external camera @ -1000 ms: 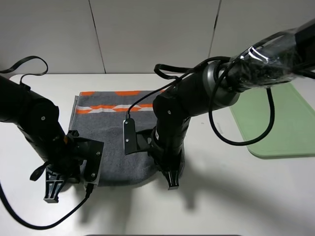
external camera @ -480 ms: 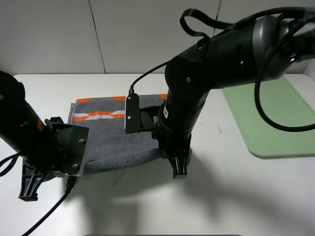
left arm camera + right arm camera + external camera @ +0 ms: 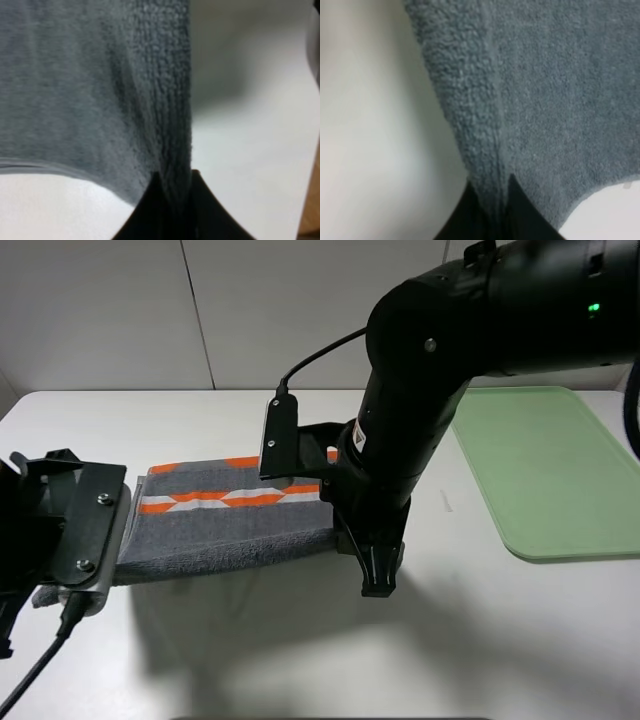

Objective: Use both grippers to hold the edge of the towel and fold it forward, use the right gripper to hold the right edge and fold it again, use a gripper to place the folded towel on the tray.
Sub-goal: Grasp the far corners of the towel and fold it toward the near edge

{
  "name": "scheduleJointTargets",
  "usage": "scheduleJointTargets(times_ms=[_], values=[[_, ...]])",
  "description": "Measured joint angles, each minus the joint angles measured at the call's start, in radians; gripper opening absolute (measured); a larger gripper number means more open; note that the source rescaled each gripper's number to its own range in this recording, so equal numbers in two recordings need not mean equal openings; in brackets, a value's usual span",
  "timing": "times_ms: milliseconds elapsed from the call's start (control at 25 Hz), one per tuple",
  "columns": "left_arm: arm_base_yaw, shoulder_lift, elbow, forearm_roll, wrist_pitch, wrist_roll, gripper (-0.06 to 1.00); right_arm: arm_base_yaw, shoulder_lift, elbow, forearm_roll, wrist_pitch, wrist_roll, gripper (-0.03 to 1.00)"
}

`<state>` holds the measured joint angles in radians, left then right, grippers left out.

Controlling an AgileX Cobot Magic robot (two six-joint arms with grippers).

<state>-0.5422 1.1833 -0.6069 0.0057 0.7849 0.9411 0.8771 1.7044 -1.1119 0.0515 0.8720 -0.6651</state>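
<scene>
- A plain pale wall (image 3: pixel 300 310) with thin upright seams backs a white counter (image 3: pixel 480 640), with two black arms bent over it.
- The dark grey terry towel (image 3: pixel 225 530) is left of the counter's middle. Its orange-and-white patterned band (image 3: pixel 225 498) is toward the far edge by the wall and seems to lie flat. Its near side is raised off the counter, with a shadow beneath.
- The left claw (image 3: pixel 172 212) is pinched tight on the towel's near left corner, and its wrist view shows the cloth bunched between the black tips.
- The right claw (image 3: pixel 490 212) is clamped the same way on the near right corner, with the pale grey hem (image 3: pixel 495 115) running straight down into its closed jaws.
- I'd judge the corners are gripped as a pair so the near side hangs level and fairly taut between them, ready to be carried forward over the band end for the first fold. An uneven lift would likely lay that fold crooked.
- The flat pale green plastic tray (image 3: pixel 545 470), rounded at the corners with a low rim, sits by the counter's right edge toward the far corner, well apart from the towel. Nothing lies in it, and the folded cloth is meant to go there last.
</scene>
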Motion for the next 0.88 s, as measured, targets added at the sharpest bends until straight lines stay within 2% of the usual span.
scheduleJointTargets(times_ms=[600,880], values=[[-0.004,-0.182,-0.007,-0.071,0.140,-0.050,0.00,0.008,-0.148,-0.004,0.079,0.170,0.095,0.00],[-0.005,-0.200,-0.007,-0.084,0.156,-0.052,0.00,0.008,-0.166,-0.004,0.099,0.196,0.106,0.00]])
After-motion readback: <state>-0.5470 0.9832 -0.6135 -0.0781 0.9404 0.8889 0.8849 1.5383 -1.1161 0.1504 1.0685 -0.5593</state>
